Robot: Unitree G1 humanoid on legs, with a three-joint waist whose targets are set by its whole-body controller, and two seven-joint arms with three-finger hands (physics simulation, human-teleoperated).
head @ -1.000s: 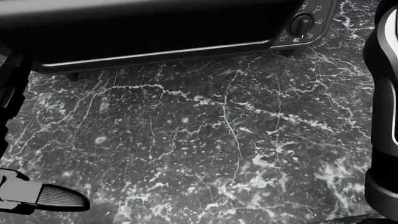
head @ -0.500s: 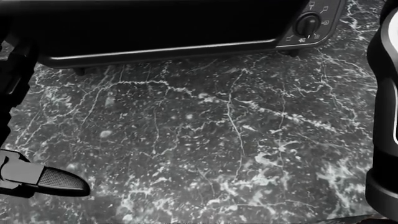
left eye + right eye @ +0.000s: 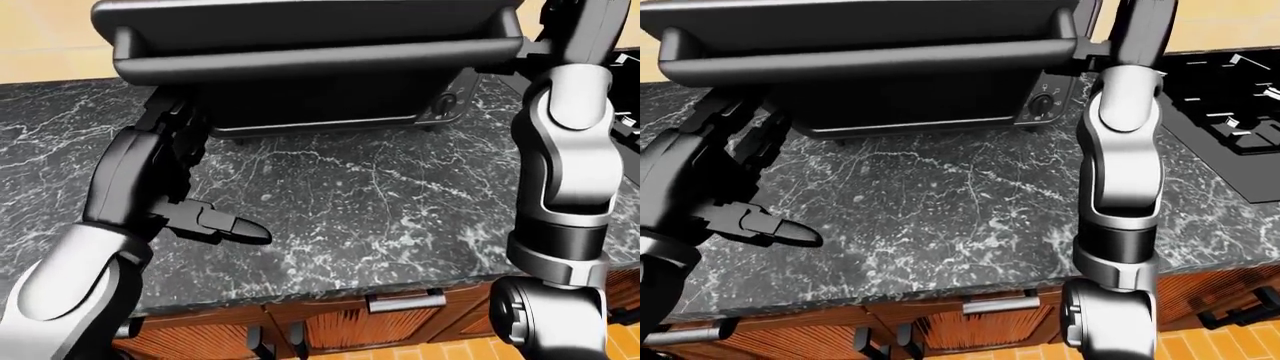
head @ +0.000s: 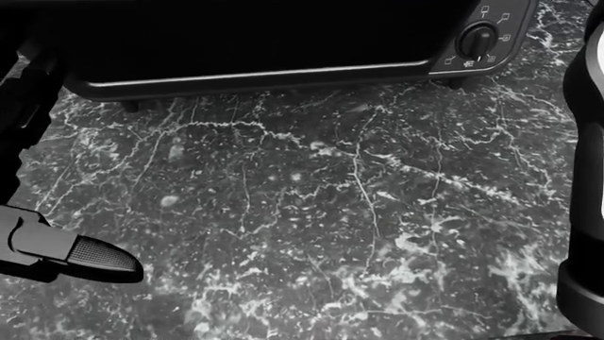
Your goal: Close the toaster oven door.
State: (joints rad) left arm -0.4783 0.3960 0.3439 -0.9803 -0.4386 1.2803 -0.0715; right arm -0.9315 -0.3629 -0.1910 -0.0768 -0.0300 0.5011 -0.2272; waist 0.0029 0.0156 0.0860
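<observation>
Left-eye view: toaster oven [image 3: 330, 105] at the far edge of the marble counter [image 3: 380, 202], its door [image 3: 310, 41] partly raised. Left hand [image 3: 185, 180] below the door's left end, fingers spread wide, holding nothing. Right hand [image 3: 560, 34] at the door's right end; grip cannot be told.

Head view: control knob [image 4: 476, 40] at the oven's right.

Right-eye view: black stove [image 3: 1230, 112] on the counter's right.

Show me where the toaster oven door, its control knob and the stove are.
toaster oven door [image 3: 310, 56]: left-eye view, on its long handle bar.
control knob [image 4: 476, 40]: head view, on the round dial's face.
stove [image 3: 1230, 120]: right-eye view, on its black top surface.
</observation>
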